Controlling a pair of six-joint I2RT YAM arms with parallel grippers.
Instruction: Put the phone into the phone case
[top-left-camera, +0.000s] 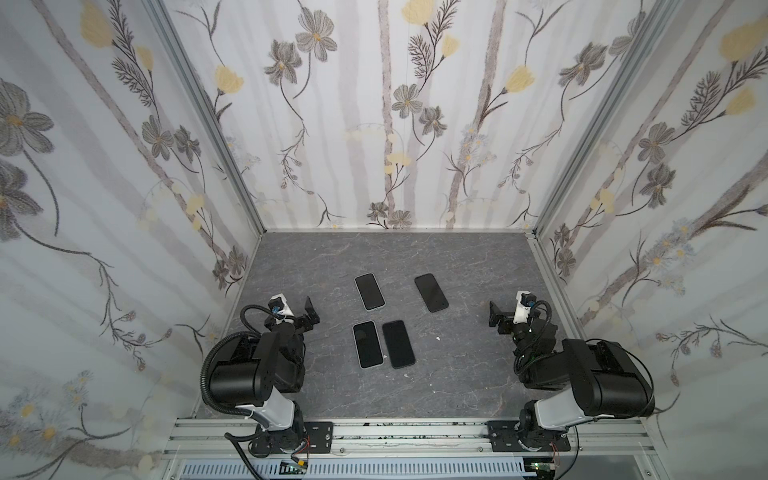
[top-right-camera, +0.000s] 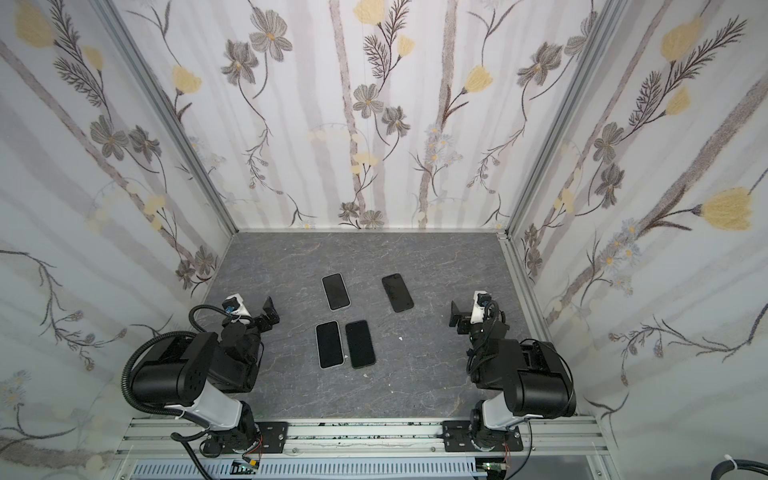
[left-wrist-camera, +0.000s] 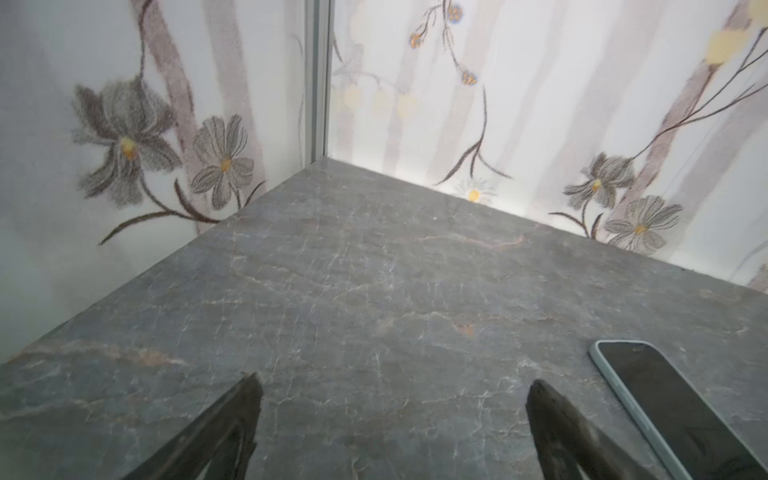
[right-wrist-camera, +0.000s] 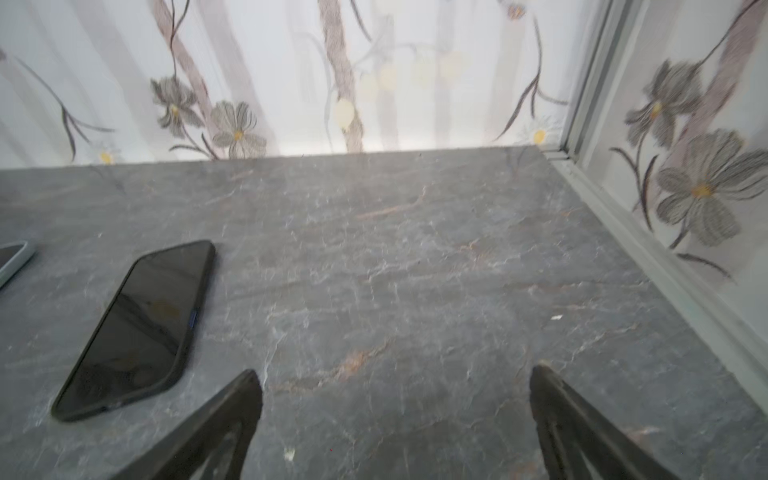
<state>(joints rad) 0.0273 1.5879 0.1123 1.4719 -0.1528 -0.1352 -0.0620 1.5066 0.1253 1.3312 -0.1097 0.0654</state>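
Several dark phone-shaped slabs lie flat on the grey table. A pale-rimmed phone (top-left-camera: 369, 291) (top-right-camera: 336, 291) (left-wrist-camera: 673, 407) lies at the far left and an all-dark phone (top-left-camera: 431, 292) (top-right-camera: 397, 292) (right-wrist-camera: 141, 328) at the far right. Nearer, a second pale-rimmed one (top-left-camera: 367, 344) (top-right-camera: 329, 344) lies beside a dark one (top-left-camera: 398, 343) (top-right-camera: 360, 343). I cannot tell which of them is an empty phone case. My left gripper (top-left-camera: 309, 311) (top-right-camera: 270, 311) (left-wrist-camera: 392, 380) is open, left of the slabs. My right gripper (top-left-camera: 495, 316) (top-right-camera: 456, 315) (right-wrist-camera: 395, 372) is open, to their right. Neither touches anything.
Flowered walls close the table (top-left-camera: 457, 257) on the left, back and right, with metal posts at the corners. An aluminium rail (top-left-camera: 407, 432) carrying both arm bases runs along the front edge. A few small white specks (top-left-camera: 437, 339) lie on the table.
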